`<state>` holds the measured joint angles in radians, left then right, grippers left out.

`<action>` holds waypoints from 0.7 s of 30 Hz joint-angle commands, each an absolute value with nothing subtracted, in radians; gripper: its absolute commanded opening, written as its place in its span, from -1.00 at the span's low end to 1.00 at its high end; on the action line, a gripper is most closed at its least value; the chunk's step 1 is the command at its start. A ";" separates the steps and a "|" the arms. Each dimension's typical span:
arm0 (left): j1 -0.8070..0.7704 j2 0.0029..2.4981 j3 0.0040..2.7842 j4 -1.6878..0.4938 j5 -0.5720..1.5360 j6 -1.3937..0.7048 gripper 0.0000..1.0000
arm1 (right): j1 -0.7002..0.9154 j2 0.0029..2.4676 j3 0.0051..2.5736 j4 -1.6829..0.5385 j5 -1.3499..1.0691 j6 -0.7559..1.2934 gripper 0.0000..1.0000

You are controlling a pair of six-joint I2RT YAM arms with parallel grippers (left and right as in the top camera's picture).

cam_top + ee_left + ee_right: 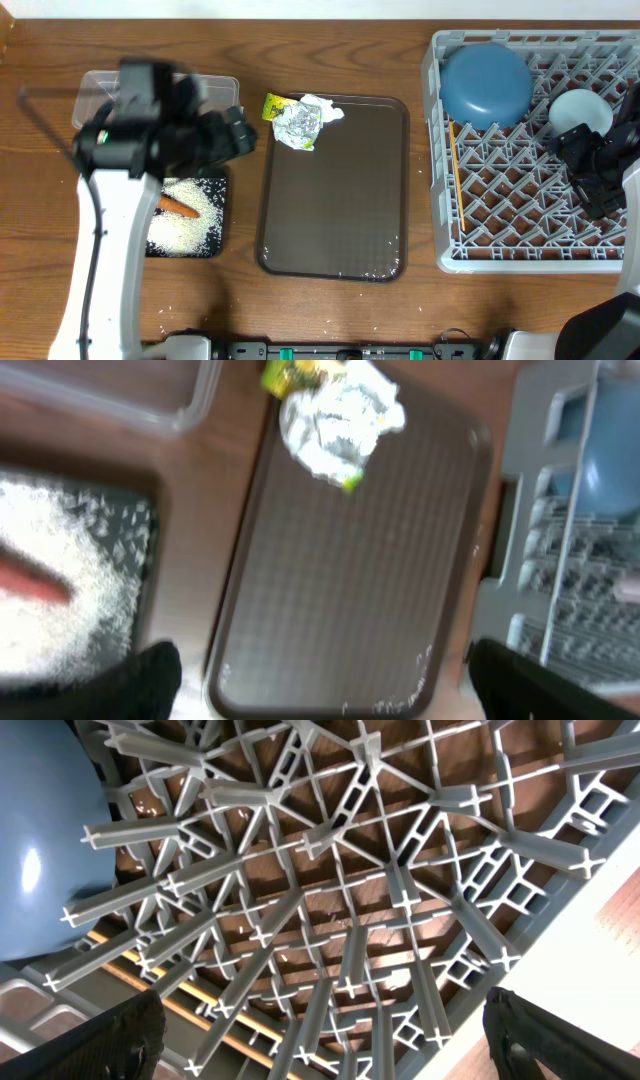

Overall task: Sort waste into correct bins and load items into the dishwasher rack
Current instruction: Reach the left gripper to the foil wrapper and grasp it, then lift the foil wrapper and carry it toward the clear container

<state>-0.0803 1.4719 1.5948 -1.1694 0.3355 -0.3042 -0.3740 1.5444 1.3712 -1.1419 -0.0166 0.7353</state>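
Overhead view: crumpled yellow-green and silver wrapper with white tissue lies on the far-left corner of the brown plastic serving tray, just to the right of the left gripper, whose jaws stand wide and empty. The left arm is much nearer. The right gripper, also wide, hangs over the grey pegged dishwasher rack. The wrapper is a lumpy wad, slightly longer across the tray.

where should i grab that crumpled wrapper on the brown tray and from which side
Take the crumpled wrapper at its raised silver bunch in the middle, coming straight down from above. It lies at the far left corner of the brown tray, its yellow-green end at the rim, so a side approach would likely hit that rim.
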 commanded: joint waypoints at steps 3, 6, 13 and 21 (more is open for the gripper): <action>-0.186 1.710 1.825 -1.248 0.224 -0.222 0.97 | -0.386 1.547 1.370 -1.144 -0.015 0.751 0.99; -0.222 1.799 1.830 -1.172 0.223 -0.223 0.98 | -0.386 1.547 1.370 -1.144 -0.015 0.751 0.98; -0.249 1.985 1.830 -1.086 0.228 -0.506 0.98 | -0.386 1.547 1.370 -1.144 -0.015 0.751 0.98; -0.270 2.169 1.830 -0.993 0.227 -0.592 0.98 | -0.386 1.547 1.370 -1.144 -0.015 0.751 0.99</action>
<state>-0.2642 2.1311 1.8202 -1.0096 0.2359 -0.5152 -0.3740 1.5444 1.3712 -1.1412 -0.0166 0.7353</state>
